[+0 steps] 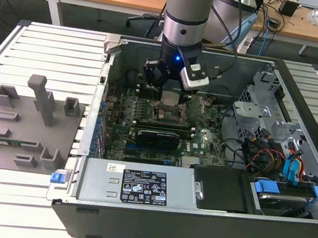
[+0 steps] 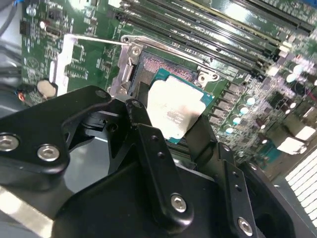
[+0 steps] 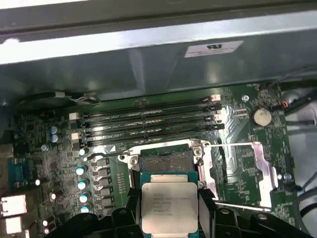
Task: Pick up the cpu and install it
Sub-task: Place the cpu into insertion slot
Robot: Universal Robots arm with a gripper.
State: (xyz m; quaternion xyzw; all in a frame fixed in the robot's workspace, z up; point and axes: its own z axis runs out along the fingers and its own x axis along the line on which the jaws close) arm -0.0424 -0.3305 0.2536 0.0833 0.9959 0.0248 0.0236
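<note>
Grip comes first for us: the claw (image 2: 172, 123) is closed to the width of the cpu (image 2: 172, 110), with a black finger (image 2: 148, 144) pressed on each of two opposite edges, so the chip is held with its silver top facing up. In both wrist views we see the cpu over the near part of the socket (image 3: 166, 159), whose dark field of contacts is bare beyond the chip's far edge. In the second wrist view the chip looks a little tilted against the board (image 2: 89, 69); we cannot tell whether any edge touches the socket. A metal frame (image 3: 260, 173) lies swung away beside the socket, and a thin lever (image 3: 235, 145) runs along by it. Beyond the socket we see a row of long dark slots (image 3: 148, 119), and a round battery (image 3: 261, 117) sits near the frame

In the exterior view the arm (image 1: 186, 16) comes straight down into the open case (image 1: 191, 224), which lies on its side on a slatted desk (image 1: 56, 51). The claw hangs just above the socket in the middle of the board. A grey tray (image 1: 30, 130) with upright blocks rests on the desk at the exterior view's left, well apart from the claw
</note>
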